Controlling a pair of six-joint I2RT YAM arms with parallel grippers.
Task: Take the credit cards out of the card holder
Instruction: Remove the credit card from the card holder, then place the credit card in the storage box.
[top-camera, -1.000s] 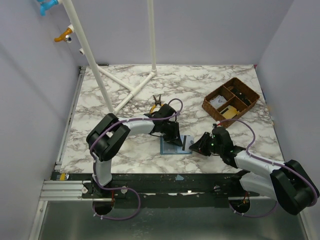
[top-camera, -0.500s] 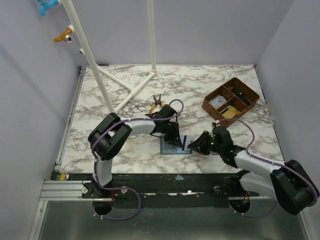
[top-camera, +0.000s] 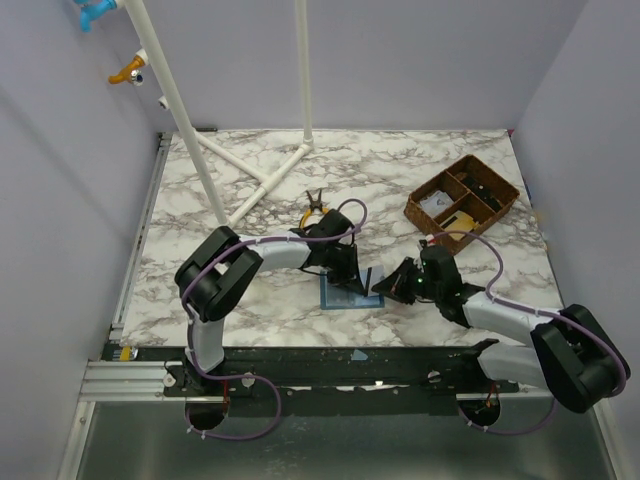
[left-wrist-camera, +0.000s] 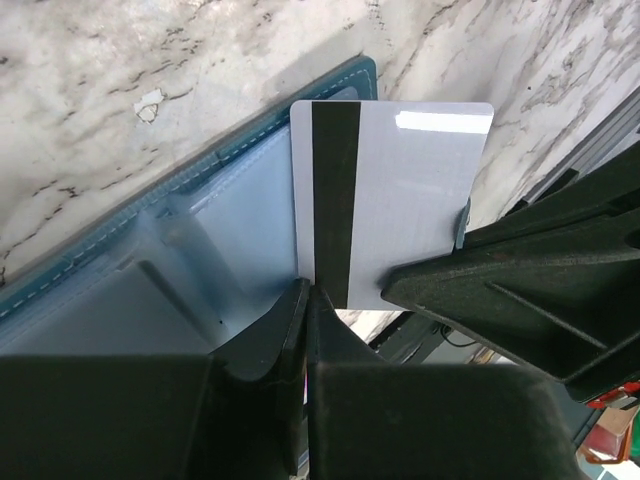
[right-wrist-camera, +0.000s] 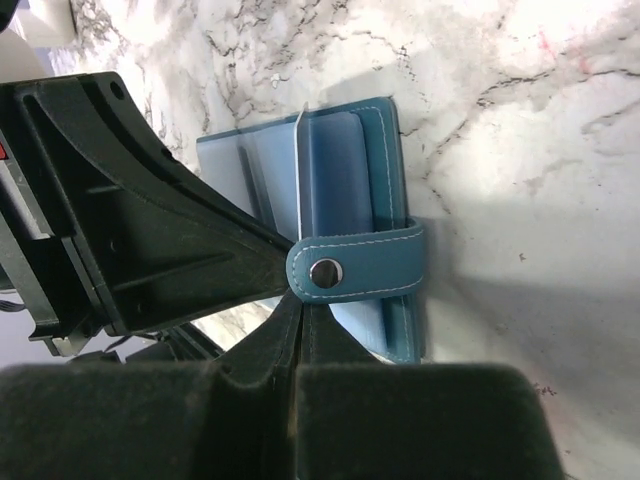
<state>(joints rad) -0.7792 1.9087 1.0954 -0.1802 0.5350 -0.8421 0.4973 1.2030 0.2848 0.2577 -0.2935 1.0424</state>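
The blue card holder (top-camera: 343, 299) lies open on the marble, its paler inside (left-wrist-camera: 230, 210) facing up and its snap strap (right-wrist-camera: 355, 265) toward my right wrist. One credit card (left-wrist-camera: 400, 200), grey with a black stripe, stands upright out of it. It shows edge-on (right-wrist-camera: 300, 170) in the right wrist view. My right gripper (right-wrist-camera: 300, 310) is shut on that card's lower edge. My left gripper (left-wrist-camera: 308, 295) is shut, tips at the holder's inside beside the card's corner. I cannot see anything pinched between them. In the top view both grippers meet over the holder (top-camera: 350, 278) (top-camera: 382, 290).
A brown compartment tray (top-camera: 412, 211) with small items sits at the back right. Yellow-handled pliers (top-camera: 312, 208) lie just behind the left arm. A white pipe frame (top-camera: 262, 180) stands at the back left. The table's near edge is close in front of the holder.
My right gripper has slid left to the holder and shut on the card, which now stands more upright. The left jaws have closed. The left arm has barely moved.
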